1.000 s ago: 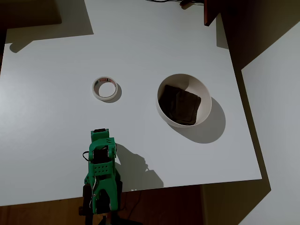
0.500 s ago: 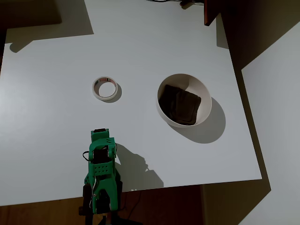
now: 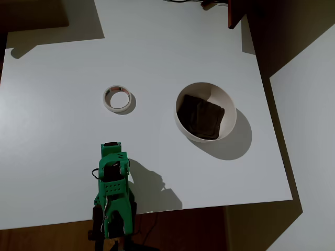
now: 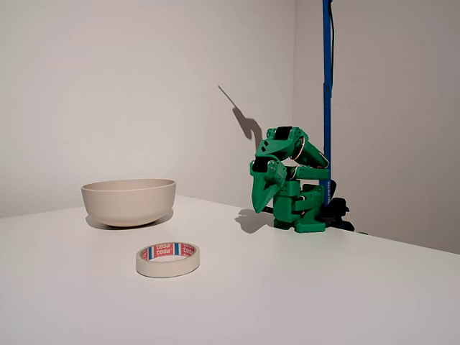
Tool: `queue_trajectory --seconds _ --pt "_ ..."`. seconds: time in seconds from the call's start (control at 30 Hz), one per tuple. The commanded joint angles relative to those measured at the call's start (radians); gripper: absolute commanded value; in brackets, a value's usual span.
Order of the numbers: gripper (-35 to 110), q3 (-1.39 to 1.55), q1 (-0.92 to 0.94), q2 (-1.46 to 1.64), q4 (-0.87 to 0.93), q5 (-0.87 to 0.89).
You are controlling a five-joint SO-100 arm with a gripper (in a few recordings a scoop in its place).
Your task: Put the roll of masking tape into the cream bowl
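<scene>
Hand [image 4: 260, 205] seemingly closed, tape [image 3: 117, 98] beside bowl [image 3: 230, 112]

green arm [image 3: 111, 193] barely shifted, its upper part nudged slightly left in the overhead view, small posture change

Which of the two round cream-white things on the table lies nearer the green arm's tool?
The roll of masking tape: the small flat ring with red print inside its core. The cream bowl, larger and holding a dark cloth, sits farther from the tool.
</scene>
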Motion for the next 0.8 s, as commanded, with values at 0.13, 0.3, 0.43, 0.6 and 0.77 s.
queue_trajectory --seconds 0.13,0.3,0.43,0.6,0.77 --pt "-8 -0.377 0.015 -0.566 -0.183 0.040" --pt "-8 -0.727 0.064 -0.916 -0.150 0.057" --pt "-8 -1.003 0.097 -1.157 -0.058 0.054" --pt "-8 -1.279 0.138 -1.447 0.031 0.055" --pt "-8 -1.560 0.161 -1.740 0.126 0.060"
